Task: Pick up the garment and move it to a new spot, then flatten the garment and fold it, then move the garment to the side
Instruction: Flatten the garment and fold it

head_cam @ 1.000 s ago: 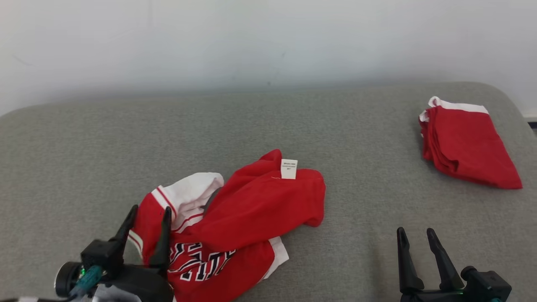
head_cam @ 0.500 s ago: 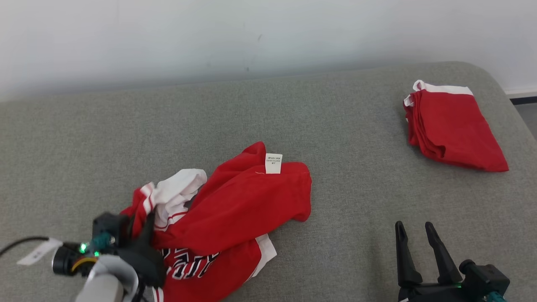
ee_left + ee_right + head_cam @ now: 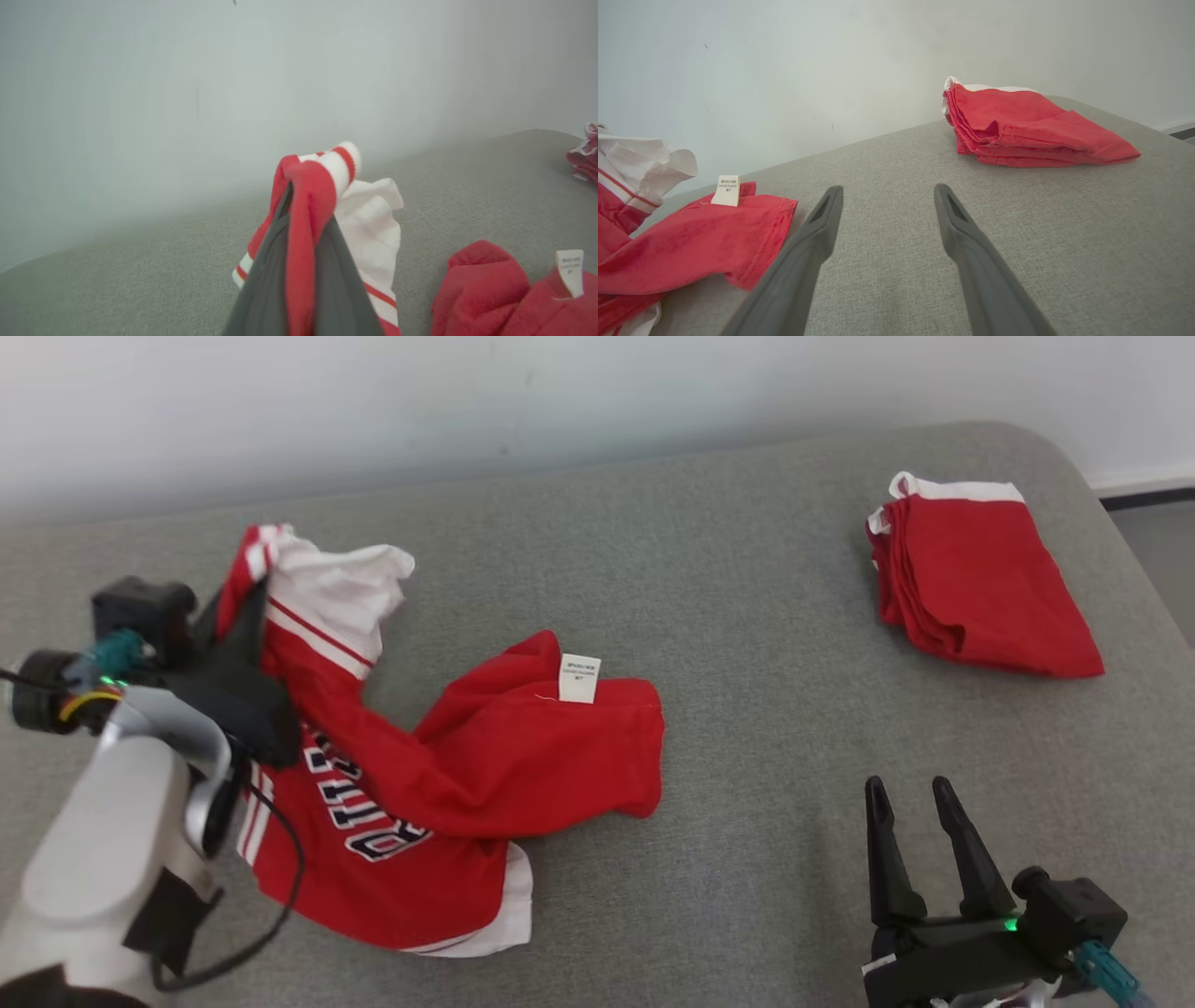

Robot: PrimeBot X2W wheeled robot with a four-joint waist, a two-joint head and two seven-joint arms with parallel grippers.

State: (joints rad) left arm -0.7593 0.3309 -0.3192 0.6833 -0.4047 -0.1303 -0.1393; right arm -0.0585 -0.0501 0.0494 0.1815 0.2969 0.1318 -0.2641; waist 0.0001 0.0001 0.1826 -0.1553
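The left gripper (image 3: 250, 593) is pressed together on the garment's (image 3: 485, 756) red-and-white striped hem, held up off the grey cushion (image 3: 747, 569). The left wrist view shows that cloth squeezed between its 2 fingers (image 3: 261, 280). The head view shows the lettering (image 3: 359, 803) and the rest of the garment slumped centre-left. Bare grey separates it from the right gripper (image 3: 907, 793), which is spread and empty. A folded red pile (image 3: 980, 588) sits near the cushion's rounded right edge.

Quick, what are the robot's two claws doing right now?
Left gripper: shut on the red and white jersey, pinching its striped edge.
Right gripper: open, holding nothing.
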